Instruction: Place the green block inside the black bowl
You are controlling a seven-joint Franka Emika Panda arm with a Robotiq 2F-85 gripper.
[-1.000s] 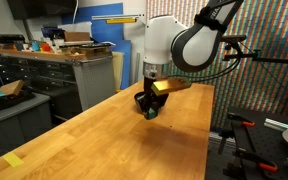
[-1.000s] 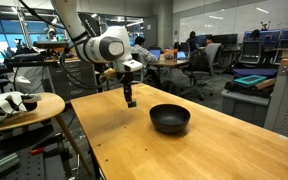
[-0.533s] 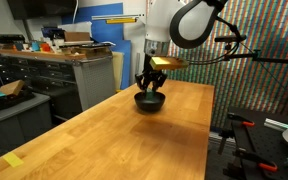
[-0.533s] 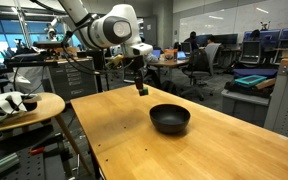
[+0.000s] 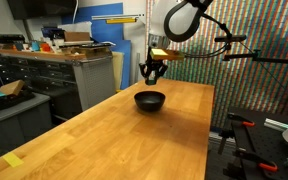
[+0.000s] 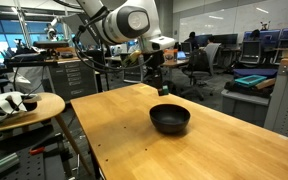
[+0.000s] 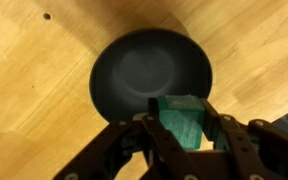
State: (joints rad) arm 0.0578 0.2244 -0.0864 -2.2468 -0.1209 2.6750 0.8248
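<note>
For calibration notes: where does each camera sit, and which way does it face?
Exterior view: near an end of the wooden table, facing the round black bowl; arm and gripper show.
Exterior view: beside the table, facing the bowl and offices; arm, gripper show.
Wrist view: looks down; gripper holds small green block, bowl below.
All share the bowl.

Pale wooden table (image 6: 214, 140) — butcher-block top, black bowl (image 6: 169, 119) resting on it
</note>
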